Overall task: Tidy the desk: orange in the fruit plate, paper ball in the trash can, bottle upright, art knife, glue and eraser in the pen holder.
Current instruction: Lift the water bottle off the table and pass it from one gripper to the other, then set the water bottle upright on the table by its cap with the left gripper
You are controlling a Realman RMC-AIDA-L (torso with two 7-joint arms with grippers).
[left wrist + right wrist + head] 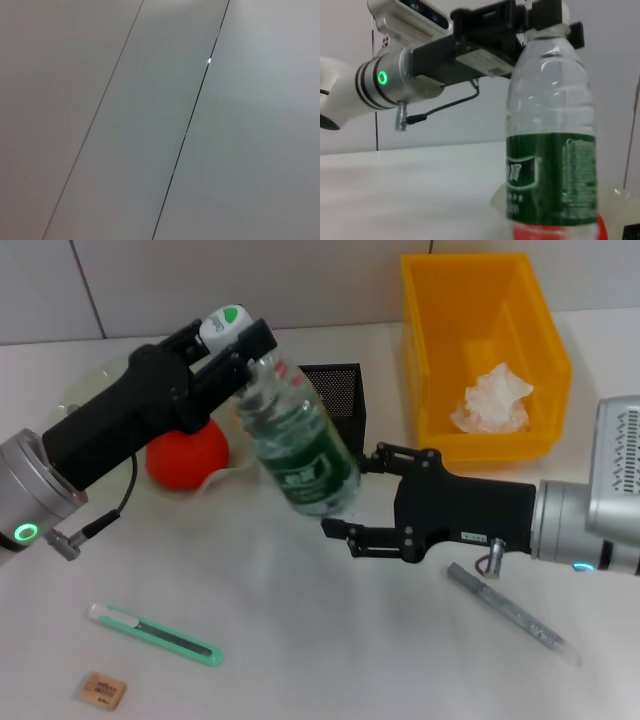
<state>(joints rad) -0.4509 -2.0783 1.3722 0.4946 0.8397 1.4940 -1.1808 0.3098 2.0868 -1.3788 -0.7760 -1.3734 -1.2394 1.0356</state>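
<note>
My left gripper (247, 358) is shut on the neck of the clear bottle (300, 452) with a green label and holds it upright; the right wrist view shows this grip (540, 22) on the bottle (551, 150). The bottle's base is clear of the table. My right gripper (352, 492) is open just right of the bottle's lower part, not touching it. The orange (188, 458) lies in the clear fruit plate (84, 382). The paper ball (492, 400) lies in the yellow trash can (430, 360). The black mesh pen holder (338, 390) stands behind the bottle.
A green art knife (155, 633) and a small brown eraser (103, 690) lie near the front left edge. A grey glue pen (512, 614) lies under my right arm. The left wrist view shows only wall tiles.
</note>
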